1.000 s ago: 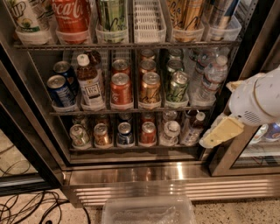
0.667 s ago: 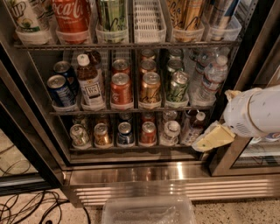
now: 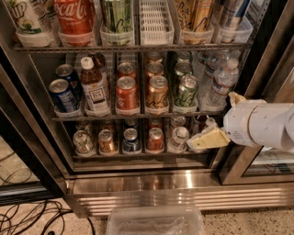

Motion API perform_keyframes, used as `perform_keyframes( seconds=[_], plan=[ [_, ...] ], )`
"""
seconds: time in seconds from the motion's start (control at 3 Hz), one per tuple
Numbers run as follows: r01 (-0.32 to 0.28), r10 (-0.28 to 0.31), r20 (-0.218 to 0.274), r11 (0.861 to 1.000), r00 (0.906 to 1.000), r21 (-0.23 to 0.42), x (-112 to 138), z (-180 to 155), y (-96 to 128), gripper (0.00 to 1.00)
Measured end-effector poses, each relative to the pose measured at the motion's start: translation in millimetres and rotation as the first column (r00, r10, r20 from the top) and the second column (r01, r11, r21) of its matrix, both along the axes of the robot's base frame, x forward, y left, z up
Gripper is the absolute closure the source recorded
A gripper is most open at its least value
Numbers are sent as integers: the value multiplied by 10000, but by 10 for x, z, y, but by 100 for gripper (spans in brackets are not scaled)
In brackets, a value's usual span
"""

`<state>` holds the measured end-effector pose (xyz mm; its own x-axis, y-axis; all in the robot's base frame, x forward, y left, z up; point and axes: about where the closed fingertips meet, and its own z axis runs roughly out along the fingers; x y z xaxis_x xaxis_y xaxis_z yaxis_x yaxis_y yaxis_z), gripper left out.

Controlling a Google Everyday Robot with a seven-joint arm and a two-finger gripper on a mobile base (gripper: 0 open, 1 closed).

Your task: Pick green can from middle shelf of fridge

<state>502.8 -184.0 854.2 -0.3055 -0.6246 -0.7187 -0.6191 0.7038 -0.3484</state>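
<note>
The green can [image 3: 186, 92], pale green with dark swirls and a silver top, stands at the front of its row on the middle shelf [image 3: 92, 118] of the open fridge [image 3: 138, 183]. A second can stands behind it. My gripper [image 3: 214, 121], on a white arm coming in from the right, is open and empty. One cream finger [image 3: 207, 138] points left in front of the bottom shelf and the other fingertip [image 3: 235, 97] shows above the wrist. The gripper is right of and lower than the green can, apart from it.
A copper-orange can [image 3: 157, 92], a red can [image 3: 126, 95], a tea bottle [image 3: 94, 87] and blue cans [image 3: 62, 95] stand left of the green can; water bottles [image 3: 223, 81] stand right of it. A taller green can [image 3: 116, 13] is above. A clear bin [image 3: 156, 221] and cables [image 3: 27, 215] lie on the floor.
My arm has moved left and a little down toward the fridge opening. The lower finger now sits in front of the bottom shelf's right end. The cans have not moved.
</note>
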Motion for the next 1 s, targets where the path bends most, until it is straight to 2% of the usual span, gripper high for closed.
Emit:
perform_keyframes(
  seconds=[0.33, 0.67, 1.0],
  plan=[
    [1, -1, 3, 10000, 10000, 1, 0, 0, 0, 0],
    [276, -285, 591, 9995, 9978, 171, 53, -16, 18, 0],
    [691, -802, 1484, 9945, 9857, 784, 146, -109, 104, 0]
  ],
)
